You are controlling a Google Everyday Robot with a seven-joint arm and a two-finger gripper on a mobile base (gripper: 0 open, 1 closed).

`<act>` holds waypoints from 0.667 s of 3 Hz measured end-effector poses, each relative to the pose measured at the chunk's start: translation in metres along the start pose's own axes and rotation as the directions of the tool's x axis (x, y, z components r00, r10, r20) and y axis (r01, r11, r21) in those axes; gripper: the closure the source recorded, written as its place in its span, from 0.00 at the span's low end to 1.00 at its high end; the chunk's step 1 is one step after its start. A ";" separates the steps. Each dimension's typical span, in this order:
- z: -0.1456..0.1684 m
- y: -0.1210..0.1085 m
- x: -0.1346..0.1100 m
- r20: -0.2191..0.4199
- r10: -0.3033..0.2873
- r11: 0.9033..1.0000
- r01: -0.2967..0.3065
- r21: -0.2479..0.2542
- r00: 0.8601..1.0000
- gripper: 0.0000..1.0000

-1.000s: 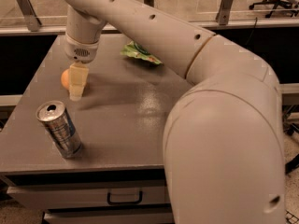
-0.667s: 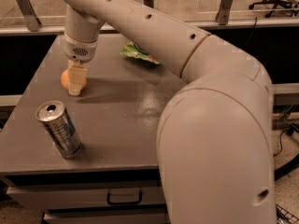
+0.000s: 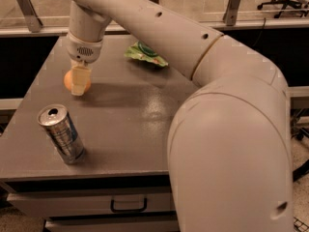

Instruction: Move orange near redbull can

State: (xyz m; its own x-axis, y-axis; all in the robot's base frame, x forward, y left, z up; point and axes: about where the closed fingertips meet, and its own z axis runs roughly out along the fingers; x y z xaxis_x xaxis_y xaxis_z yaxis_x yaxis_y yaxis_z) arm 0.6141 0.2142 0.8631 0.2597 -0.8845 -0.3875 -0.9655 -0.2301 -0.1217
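Note:
The orange [image 3: 67,79] lies on the grey table [image 3: 145,115] at its far left. My gripper [image 3: 77,86] points down at a tilt and is right at the orange, covering its right side and reaching down to the table top. The redbull can [image 3: 62,134], silver with blue panels, stands slightly tilted near the table's front left corner, well in front of the orange and apart from it.
A green snack bag [image 3: 145,55] lies at the back middle of the table. My large white arm [image 3: 227,129] fills the right side of the view and hides the table's right part. A drawer with a handle [image 3: 128,206] sits below the front edge.
The gripper has stayed at the orange with almost no movement. The orange and the can have not moved. The near part of my arm has shifted slightly.

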 end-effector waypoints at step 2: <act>-0.044 0.054 0.032 0.024 -0.105 0.994 0.105 -0.002 0.994 1.00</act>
State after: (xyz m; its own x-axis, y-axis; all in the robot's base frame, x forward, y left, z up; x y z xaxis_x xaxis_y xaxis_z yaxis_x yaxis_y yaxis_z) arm 0.5697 0.1558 0.8840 0.3600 -0.8454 -0.3946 -0.9329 -0.3228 -0.1598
